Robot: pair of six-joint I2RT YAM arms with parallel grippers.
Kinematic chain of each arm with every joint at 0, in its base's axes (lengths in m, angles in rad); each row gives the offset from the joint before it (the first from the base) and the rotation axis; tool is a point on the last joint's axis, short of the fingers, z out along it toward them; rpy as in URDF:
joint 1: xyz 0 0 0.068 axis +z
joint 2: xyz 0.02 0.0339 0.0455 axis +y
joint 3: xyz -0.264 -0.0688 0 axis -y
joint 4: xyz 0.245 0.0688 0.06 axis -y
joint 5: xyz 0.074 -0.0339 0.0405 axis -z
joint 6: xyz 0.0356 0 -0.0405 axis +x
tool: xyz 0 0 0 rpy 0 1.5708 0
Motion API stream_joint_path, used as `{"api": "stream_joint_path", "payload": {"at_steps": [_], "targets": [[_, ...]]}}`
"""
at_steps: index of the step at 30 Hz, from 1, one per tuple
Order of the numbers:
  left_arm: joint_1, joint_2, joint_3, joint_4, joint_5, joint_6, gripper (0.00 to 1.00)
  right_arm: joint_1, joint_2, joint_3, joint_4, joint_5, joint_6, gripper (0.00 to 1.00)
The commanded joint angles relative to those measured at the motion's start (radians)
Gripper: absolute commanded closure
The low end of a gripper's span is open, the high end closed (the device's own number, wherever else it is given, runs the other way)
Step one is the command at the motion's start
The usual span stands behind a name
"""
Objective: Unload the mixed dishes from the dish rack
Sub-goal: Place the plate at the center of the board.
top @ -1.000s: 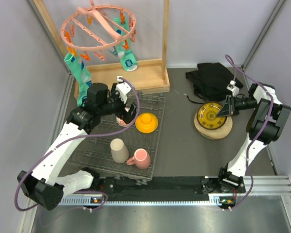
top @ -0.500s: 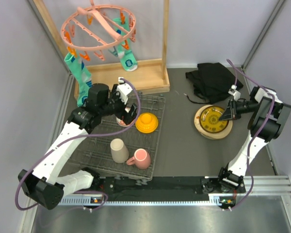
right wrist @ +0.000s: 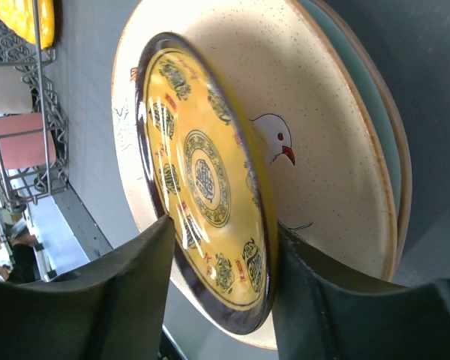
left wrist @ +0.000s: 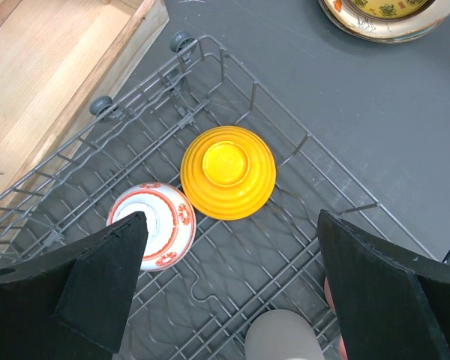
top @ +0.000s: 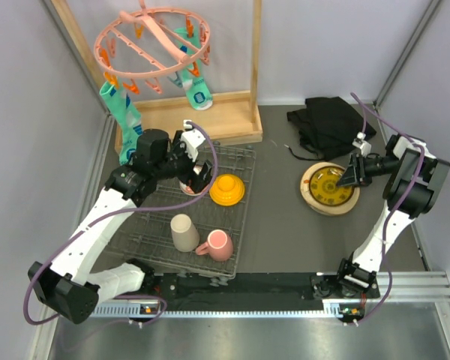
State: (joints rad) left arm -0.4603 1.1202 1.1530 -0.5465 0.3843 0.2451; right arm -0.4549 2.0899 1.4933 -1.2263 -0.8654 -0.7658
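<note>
**A:** Grey wire rack. Where on the counter?

**B:** 9 o'clock side, lying flat. Four dishes in it.

**A:** List them.

**B:** Orange bowl at the rack's 1 o'clock, base up. Red-white bowl just beside it at its 9 o'clock, also base up. Cup near the rack's 6 o'clock. Mug just beside the cup at its 4 o'clock, handle pointing to 9.

**A:** Left end effector?

**B:** Over the rack's 12 o'clock half, above the two bowls. Jaws spread wide, nothing between them. In the top view it partly hides the red-white bowl.

**A:** Right end effector?

**B:** At the counter's 3 o'clock side, opening around the rim of the yellow plate, one finger on each side.

**A:** Where is that plate?

**B:** On top of the stack, out of the rack. Wrist view shows it tilted, one edge up off the cream plate, the bird one. The green plate is at the bottom, only its rim showing.

**A:** Anything else nearby?

**B:** Black cloth at the stack's 12 o'clock. Wooden frame at the rack's 12.
</note>
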Motion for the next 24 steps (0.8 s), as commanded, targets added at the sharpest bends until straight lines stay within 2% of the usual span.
{"api": "stream_joint_path", "payload": {"at_steps": [1,7,24], "targets": [[-0.006,-0.007,-0.006,0.013,0.016,0.022,0.01,-0.002,-0.002,0.038,0.011,-0.012,-0.012,0.46],[-0.005,-0.008,-0.004,0.008,0.014,0.028,0.01,-0.004,-0.025,0.038,0.025,0.014,0.0,0.38],[-0.005,0.012,-0.006,0.0,-0.067,0.033,0.01,-0.002,-0.143,-0.01,0.18,0.181,0.123,0.34]]}}
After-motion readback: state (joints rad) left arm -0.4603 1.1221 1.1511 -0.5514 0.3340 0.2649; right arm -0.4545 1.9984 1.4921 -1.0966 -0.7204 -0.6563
